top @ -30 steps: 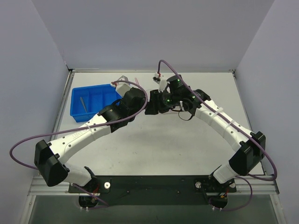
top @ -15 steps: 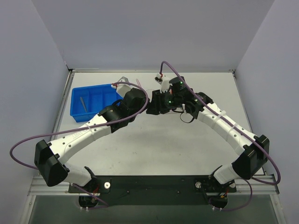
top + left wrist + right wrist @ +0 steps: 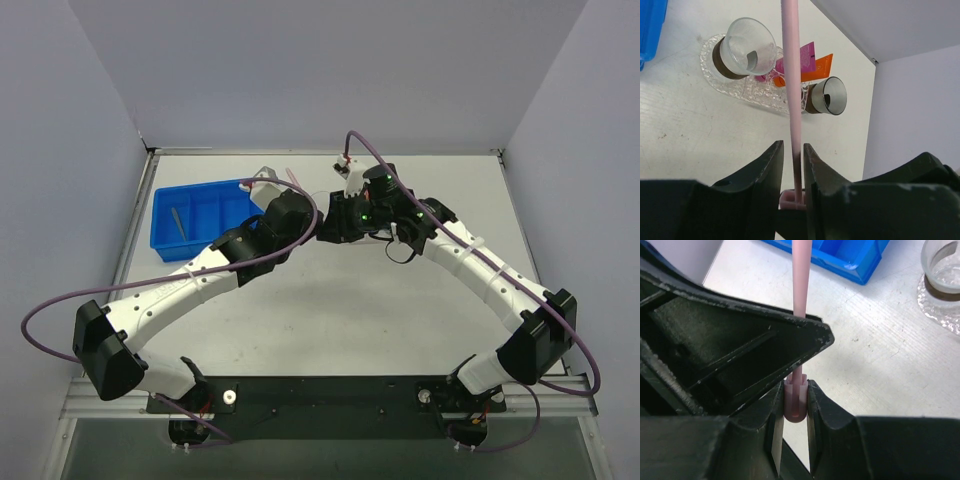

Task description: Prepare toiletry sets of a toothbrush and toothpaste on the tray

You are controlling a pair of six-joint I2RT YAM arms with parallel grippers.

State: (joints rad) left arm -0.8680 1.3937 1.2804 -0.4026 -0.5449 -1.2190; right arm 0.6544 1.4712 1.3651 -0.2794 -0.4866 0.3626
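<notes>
White worktop (image 3: 330,310) fills most of the top view. Left arm (image 3: 180,285) reaches in from 7 o'clk and right arm (image 3: 480,270) from 5 o'clk, wrists meeting just toward 12 of centre. Blue bin (image 3: 212,212) sits at approx 10 o'clk on the worktop. Tray (image 3: 755,91), clear & bumpy, lies on the worktop at 11 o'clk from the left claw (image 3: 792,146) in the left wrist view, apart from the bin. It carries a clear cup w/ a brown band at ea. end: one (image 3: 747,47) at the tray's 9 o'clk end, the other (image 3: 827,95) at its 3 o'clk end, mouths toward the camera. Btwn the cups lie the pink toothpaste (image 3: 807,54) & orange toothpaste (image 3: 821,66), side by side, crimped ends pointing to 1 o'clk past the far rim. The left claw isn't clamped: its fingers stand either side of the pink toothbrush (image 3: 792,75), one touching the shaft, a dark slit btwn the shaft & the other. Right claw (image 3: 796,386) is clenched on the brush's thick pink end, both fingers pressed to it, just under the left claw's black body. The shaft runs on to 12 o'clk. The brush sits btwn the 2 claws, not on the tray. A thin grey stick (image 3: 178,222) lies in the bin's 9 o'clk-side compartment.
</notes>
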